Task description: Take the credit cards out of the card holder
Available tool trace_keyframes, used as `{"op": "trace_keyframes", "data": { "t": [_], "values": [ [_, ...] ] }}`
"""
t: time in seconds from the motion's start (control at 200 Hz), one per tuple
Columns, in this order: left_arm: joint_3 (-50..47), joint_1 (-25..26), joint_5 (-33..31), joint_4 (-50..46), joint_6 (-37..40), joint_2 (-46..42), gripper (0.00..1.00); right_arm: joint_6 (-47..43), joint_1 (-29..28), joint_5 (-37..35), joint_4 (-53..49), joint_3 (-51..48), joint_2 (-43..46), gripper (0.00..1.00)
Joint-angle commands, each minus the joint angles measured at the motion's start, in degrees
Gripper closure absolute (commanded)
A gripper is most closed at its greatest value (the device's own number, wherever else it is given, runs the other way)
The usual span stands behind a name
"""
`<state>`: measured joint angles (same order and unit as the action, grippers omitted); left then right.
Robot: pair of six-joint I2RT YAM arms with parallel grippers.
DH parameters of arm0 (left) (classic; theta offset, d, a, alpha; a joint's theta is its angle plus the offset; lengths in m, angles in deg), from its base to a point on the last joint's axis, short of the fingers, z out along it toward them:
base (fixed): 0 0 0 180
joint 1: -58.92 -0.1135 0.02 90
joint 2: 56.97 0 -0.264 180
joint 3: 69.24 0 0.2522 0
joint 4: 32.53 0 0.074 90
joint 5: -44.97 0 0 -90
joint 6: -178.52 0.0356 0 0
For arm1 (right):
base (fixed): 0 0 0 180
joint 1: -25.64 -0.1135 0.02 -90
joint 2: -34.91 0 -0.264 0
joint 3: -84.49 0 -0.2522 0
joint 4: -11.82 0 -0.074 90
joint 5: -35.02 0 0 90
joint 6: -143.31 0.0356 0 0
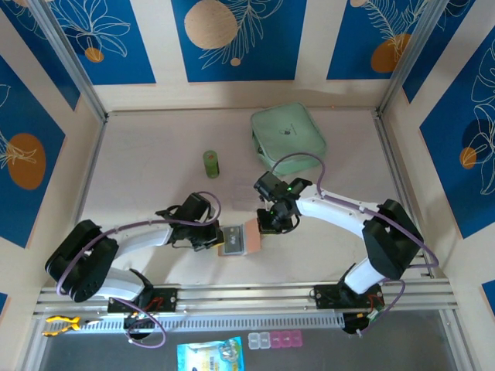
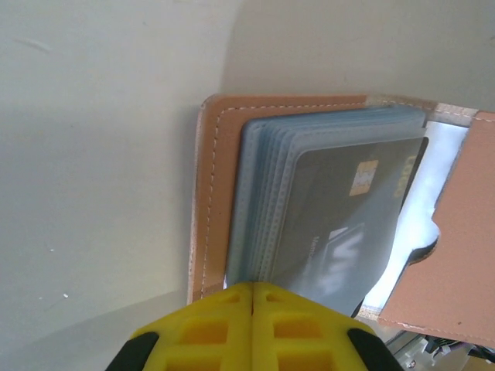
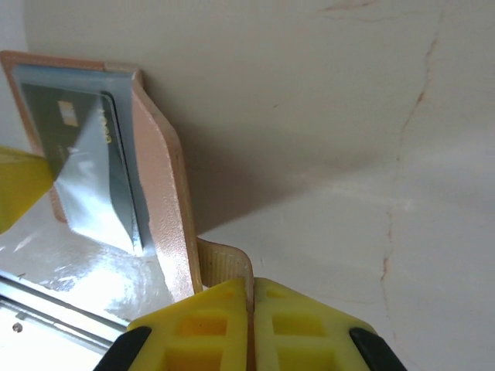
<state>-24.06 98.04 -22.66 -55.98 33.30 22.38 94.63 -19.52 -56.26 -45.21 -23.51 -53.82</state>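
As card holder (image 1: 246,241) lies open, between left tool (image 2: 253,290), right tool (image 3: 250,287)

Both arms bow inward over the tabletop (image 1: 155,170), the left end effector (image 1: 215,236) with its 2 fingers pressed together, the right end effector (image 1: 271,224) facing it, clamped on the card holder (image 3: 158,193).

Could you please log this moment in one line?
left gripper: shut on card holder; right gripper: shut on card holder; credit card: sleeved
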Motion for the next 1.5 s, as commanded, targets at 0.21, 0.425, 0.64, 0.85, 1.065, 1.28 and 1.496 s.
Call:
{"op": "trace_keyframes", "data": {
  "t": [0.21, 0.425, 0.64, 0.85, 1.065, 1.28, 1.496],
  "values": [
    [-1.54, 1.02, -2.28, -2.18, -1.28, 1.10, 1.00, -0.02, -0.01, -3.71, 1.51, -2.84, -5.92, 0.97],
    [-1.17, 1.29, -2.58, -3.25, -1.30, 1.23, 1.00, 0.93, -1.65, -8.34, 0.10, -1.91, -9.19, 0.95],
    [-1.10, 1.58, -2.60, -3.92, -1.53, 0.95, 1.00, 0.87, -3.29, -12.07, -3.35, 0.44, -10.83, 0.88],
    [-0.50, 1.68, -3.18, -5.19, -1.92, -1.43, 1.00, 1.30, -3.94, -13.17, -5.92, 1.56, -8.12, 0.78],
    [0.75, 1.73, -6.39, -9.93, 0.10, -2.87, 1.00, 1.70, -4.65, -14.78, -9.96, 3.57, -4.16, 0.69],
    [-0.26, 1.84, -3.60, -5.57, -0.62, -0.11, 1.00, 2.17, -5.90, -16.65, -13.98, 6.93, -1.98, 0.67],
    [-0.13, 2.00, -3.65, -5.34, -0.37, 1.05, 1.00, 2.62, -9.04, -17.09, -16.09, 13.16, -3.04, 0.66]
  ]
}}
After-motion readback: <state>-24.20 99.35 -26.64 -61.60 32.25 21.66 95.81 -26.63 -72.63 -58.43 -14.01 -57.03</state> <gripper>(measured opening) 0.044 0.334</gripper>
